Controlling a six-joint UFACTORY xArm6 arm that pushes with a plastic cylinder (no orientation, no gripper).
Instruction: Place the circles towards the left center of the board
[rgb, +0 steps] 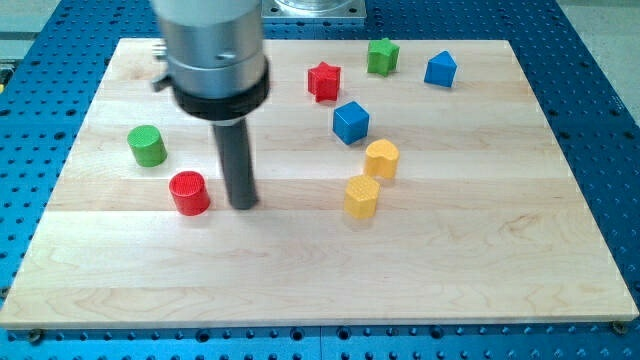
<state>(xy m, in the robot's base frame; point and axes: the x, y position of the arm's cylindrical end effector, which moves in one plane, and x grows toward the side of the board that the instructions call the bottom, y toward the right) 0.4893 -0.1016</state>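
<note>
Our bare rod has no fingers; my tip (243, 205) sits just right of the red cylinder (189, 193), so a glancing push could roll it off-line, away from the green cylinder (147, 146).

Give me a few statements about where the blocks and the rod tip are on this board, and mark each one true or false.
1. My tip stands just to the view's right of the red cylinder. True.
2. The green cylinder lies on the view's right half of the board. False: it lies on the left.
3. Two yellow blocks sit close together. True.
4. The red star touches the blue cube. False: they lie apart.
</note>
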